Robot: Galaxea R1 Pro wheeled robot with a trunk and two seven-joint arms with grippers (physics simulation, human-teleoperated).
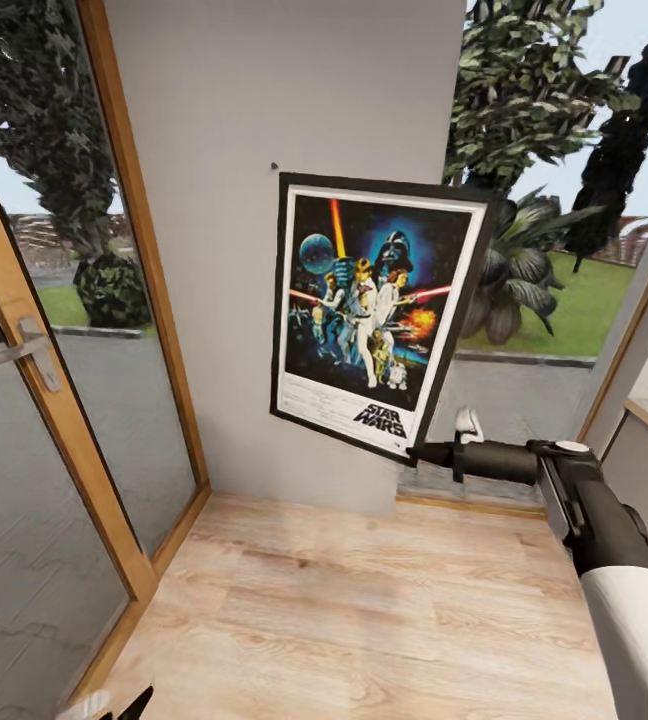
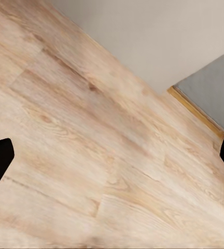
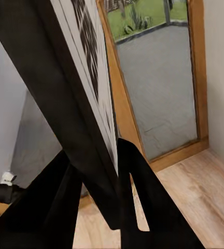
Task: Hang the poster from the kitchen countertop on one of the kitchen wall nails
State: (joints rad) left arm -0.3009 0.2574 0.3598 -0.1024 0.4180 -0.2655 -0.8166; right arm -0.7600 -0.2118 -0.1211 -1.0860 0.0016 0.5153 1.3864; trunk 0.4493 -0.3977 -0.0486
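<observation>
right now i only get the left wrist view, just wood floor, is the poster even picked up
Observer: Yes. In the head view the right gripper pinches the poster at its lower right corner, holding it up against the grey wall.
Operator: is there a nail close to it
Observer: A small dark nail sits on the wall just above the poster's upper left corner, apart from the frame.
Operator: is the poster straight
Observer: No, it is tilted, its top edge sloping down toward the right.
Operator: grip solid?
Observer: The right wrist view shows both fingers closed on the frame's edge.
</observation>
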